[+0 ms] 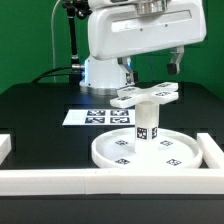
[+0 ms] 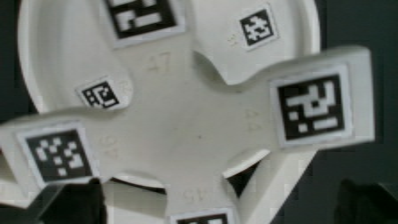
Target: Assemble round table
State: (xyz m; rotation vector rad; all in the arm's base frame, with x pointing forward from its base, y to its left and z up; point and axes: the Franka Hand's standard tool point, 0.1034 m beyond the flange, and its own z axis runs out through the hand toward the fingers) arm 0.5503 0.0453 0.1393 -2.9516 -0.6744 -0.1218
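So we're looking at the round table being built upside down. The round disc is lying flat on the black table, tucked against the white border walls. The short post is standing upright at its middle, and the cross-shaped foot is sitting on top of the post. The marker board is lying behind all that, well out of the way.

The gripper is hanging above the foot, toward the exterior view's right, and isn't touching it. We can tell its jaws are spread, because the exterior camera is showing them clearly. The wrist view is just staring down at the cross with the disc beneath it.

We're guessing the step in hand is tightening the foot onto the post. It's looking roughly level, but whether it's fully seated we can't say.

To do that well, we're thinking:
- Come straight down, centred on the hub of the cross and not off on one arm.
- Grip squarely, then turn about the post's own axis with only light downward pressure.
- Avoid any sideways shove (the post is tall for its width, so it's probably easy to cock over).
- Let the border walls do the bracing so the disc isn't spinning along.
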